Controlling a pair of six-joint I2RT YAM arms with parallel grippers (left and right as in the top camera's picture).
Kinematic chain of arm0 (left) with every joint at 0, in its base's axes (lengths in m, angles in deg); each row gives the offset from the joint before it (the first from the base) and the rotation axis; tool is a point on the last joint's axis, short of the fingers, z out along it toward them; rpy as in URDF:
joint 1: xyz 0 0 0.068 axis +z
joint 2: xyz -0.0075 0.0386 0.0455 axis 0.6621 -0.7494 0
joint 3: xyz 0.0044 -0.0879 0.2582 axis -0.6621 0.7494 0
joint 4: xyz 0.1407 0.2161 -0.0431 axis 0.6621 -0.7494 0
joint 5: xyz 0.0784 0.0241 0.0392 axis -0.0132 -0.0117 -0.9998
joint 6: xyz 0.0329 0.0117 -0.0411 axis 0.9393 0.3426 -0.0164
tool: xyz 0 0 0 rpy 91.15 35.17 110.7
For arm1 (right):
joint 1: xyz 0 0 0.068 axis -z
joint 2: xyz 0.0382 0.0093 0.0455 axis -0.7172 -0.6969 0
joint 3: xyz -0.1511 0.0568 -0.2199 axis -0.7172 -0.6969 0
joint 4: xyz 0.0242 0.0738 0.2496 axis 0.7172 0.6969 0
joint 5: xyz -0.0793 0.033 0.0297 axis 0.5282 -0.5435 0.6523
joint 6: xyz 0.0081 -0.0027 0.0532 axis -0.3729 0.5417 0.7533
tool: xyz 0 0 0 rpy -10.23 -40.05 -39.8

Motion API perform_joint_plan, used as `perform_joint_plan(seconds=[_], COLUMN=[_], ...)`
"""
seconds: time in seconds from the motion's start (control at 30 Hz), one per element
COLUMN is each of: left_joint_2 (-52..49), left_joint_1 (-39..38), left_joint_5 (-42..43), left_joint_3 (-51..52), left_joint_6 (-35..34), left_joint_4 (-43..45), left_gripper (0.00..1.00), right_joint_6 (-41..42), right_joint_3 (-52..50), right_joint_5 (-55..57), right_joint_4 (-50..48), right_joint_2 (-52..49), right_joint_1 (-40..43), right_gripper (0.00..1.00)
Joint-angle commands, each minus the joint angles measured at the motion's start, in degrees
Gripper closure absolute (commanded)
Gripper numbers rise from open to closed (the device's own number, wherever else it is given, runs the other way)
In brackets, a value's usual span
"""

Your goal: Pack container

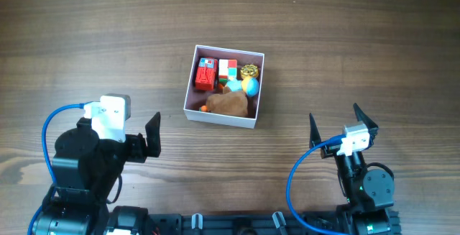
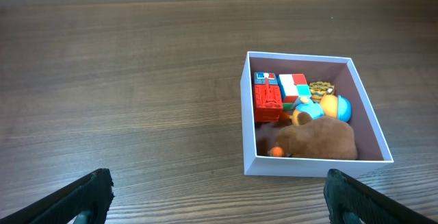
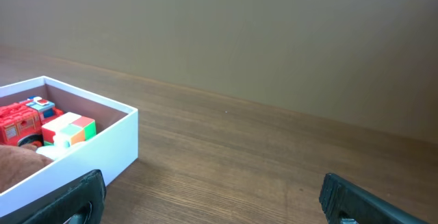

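Judging from the overhead view, we read the packing as all but finished: the container point(image 1: 220, 117) sits near desk centre, a little toward 12 o'clock, and we see no loose toy on the desk around it. Inside, a red block toy point(image 2: 267, 99) fills the 11 o'clock corner. A red-white-green cube point(image 2: 293, 87) lies beside it at 12, a gold-patterned piece point(image 2: 319, 87) at 1, and a blue-and-yellow ball point(image 2: 337, 105) at 3. A brown plush point(image 2: 318, 140) spreads along the 6 o'clock wall, with a small orange bead point(image 2: 276, 151) at its 9 o'clock edge. To close this step well, we would check that nothing rides above the rim, the plush being the likeliest. If it needs pressing, we would come straight down at box centre and avoid nudging the cardboard walls, which look light. Our left end effector point(image 2: 219, 203) hangs at 8 o'clock of the box, well apart, fingers spread wide, holding and touching nothing. Our right end effector point(image 1: 338, 126) sits at 4 o'clock, likewise wide open, empty and apart from the box.
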Motion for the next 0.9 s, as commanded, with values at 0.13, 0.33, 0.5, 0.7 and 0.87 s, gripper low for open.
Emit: perform_joint_plan(seconds=[0.13,0.33,0.5,0.7,0.87], left_joint_2=[0.0,0.0,0.0,5.3,16.1], left_joint_1=[0.2,0.2,0.2,0.3,0.3], left_joint_5=[-0.4,-0.4,-0.4,-0.1,2.6], left_joint_3=[0.4,0.4,0.4,0.4,4.3], left_joint_6=[-0.5,-0.5,-0.5,-0.6,-0.6], left_joint_4=[0.2,0.2,0.2,-6.5,-9.7], left_gripper=[0.00,0.00,0.00,0.00,0.00], right_joint_6=[-0.8,-0.8,-0.7,-0.7,-0.7], right_joint_3=[0.0,0.0,0.0,0.0,0.0], right_joint_5=[-1.0,-1.0,-1.0,-1.0,-1.0], right_joint_4=[-0.3,-0.3,-0.3,-0.3,-0.3], right_joint_2=[0.6,0.6,0.6,0.6,0.6], right_joint_1=[-0.3,-0.3,-0.3,-0.3,-0.3], right_gripper=[0.00,0.00,0.00,0.00,0.00])
